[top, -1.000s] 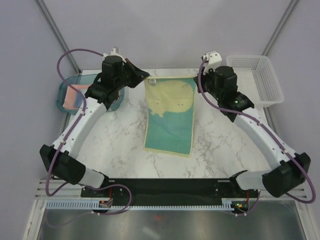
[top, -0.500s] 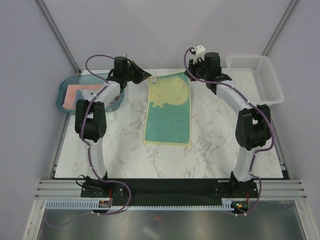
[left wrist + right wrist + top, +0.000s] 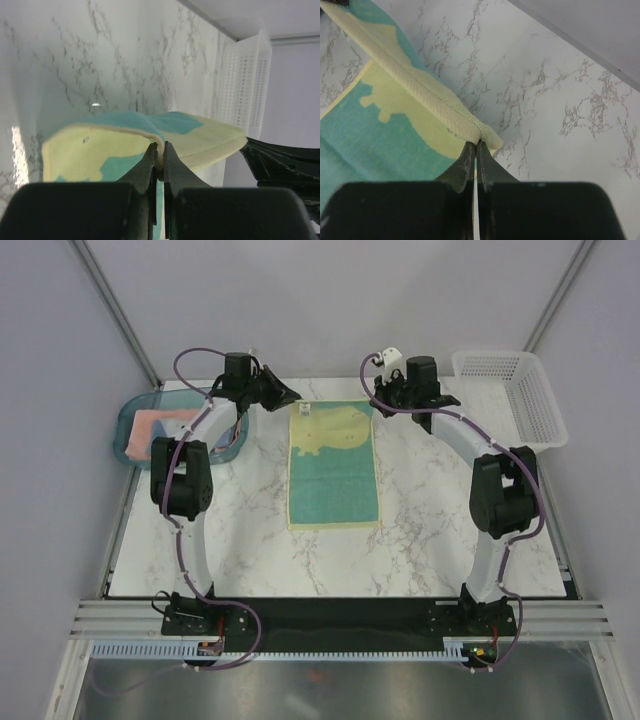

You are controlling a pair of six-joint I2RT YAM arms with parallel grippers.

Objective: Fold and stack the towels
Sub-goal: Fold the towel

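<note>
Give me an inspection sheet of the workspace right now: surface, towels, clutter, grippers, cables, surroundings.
Surface: white marbled table, no spills or marks seen.
Job's things: yellow and teal towel spread out mid-table, its far edge pinched at both corners; pink and blue-grey towels lie in the tray; no other towel made out.
Clutter: teal tray at the far left, white basket at the far right, both apart from the spread towel.
Grippers: left gripper, jaws shut on the towel's far left corner; right gripper, jaws shut on its far right corner.
Cables: purple cables loop along both arms, off the towel.
Surroundings: plain grey walls; metal rails along the wall corners and front edge.
</note>
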